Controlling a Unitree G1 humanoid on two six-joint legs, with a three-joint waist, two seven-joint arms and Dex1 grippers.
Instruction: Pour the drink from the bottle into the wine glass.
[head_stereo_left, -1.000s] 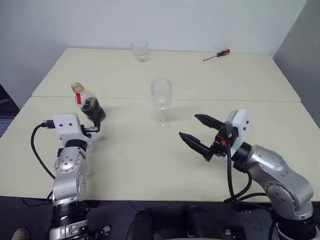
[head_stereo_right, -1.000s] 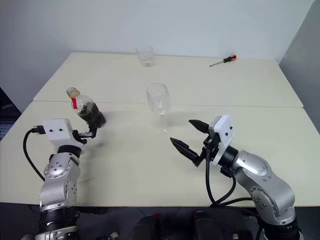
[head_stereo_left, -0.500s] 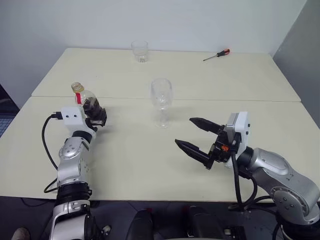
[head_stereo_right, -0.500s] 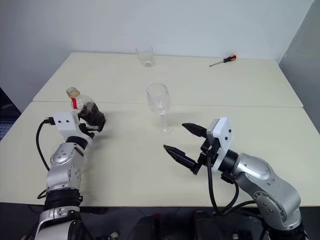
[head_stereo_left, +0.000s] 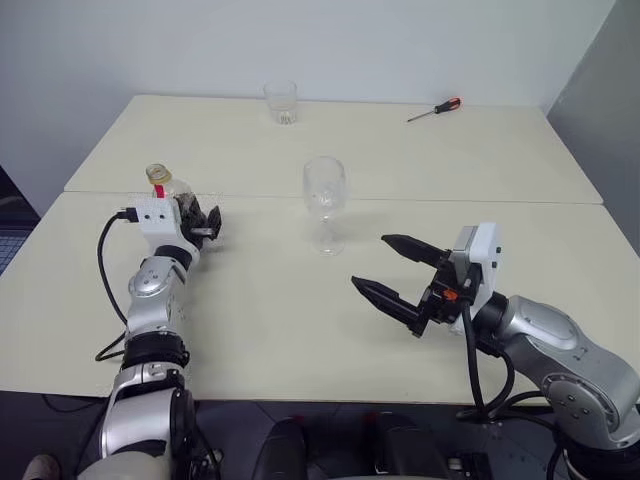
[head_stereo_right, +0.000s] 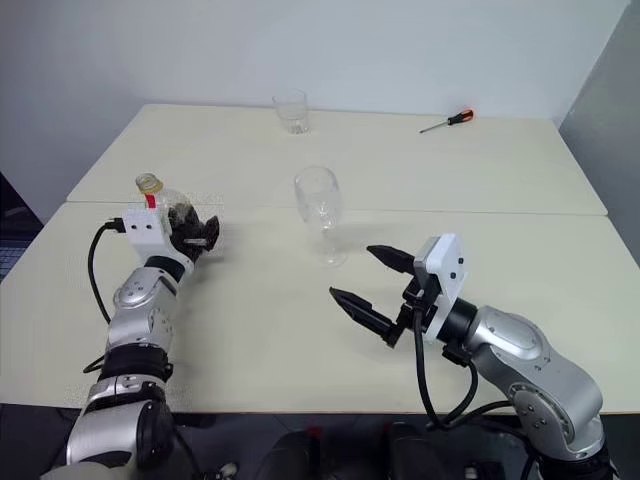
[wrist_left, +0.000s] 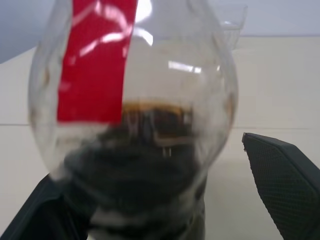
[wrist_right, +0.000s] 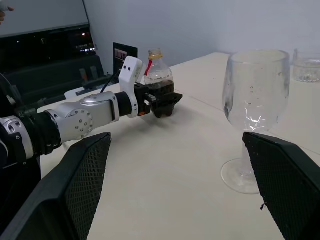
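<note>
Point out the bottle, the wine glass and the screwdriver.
bottle (wrist_right: 159, 78): right wrist view, clear shoulder above the drink.
wine glass (head_stereo_left: 324, 187): left eye view, bowl.
screwdriver (head_stereo_left: 433, 110): left eye view, shaft.

Bench: pale cream rectangular bench (head_stereo_left: 300, 330) made of two tops set edge to edge, with a straight seam running left to right across the middle of the frame.
Tumbler: short clear stemless glass tumbler (head_stereo_left: 281, 102), upright on the far top, upper centre of the frame, near the back edge.
Screwdriver: small screwdriver with a red-and-black handle and thin metal shaft (head_stereo_left: 433, 110), lying flat on the far top at the upper right, well apart from the tumbler, handle toward the right.
Wall: plain pale blue-white wall (head_stereo_left: 300, 45) behind the bench, along the top of the frame.
Side panel: grey surface (head_stereo_left: 600, 110) at the right edge.
</note>
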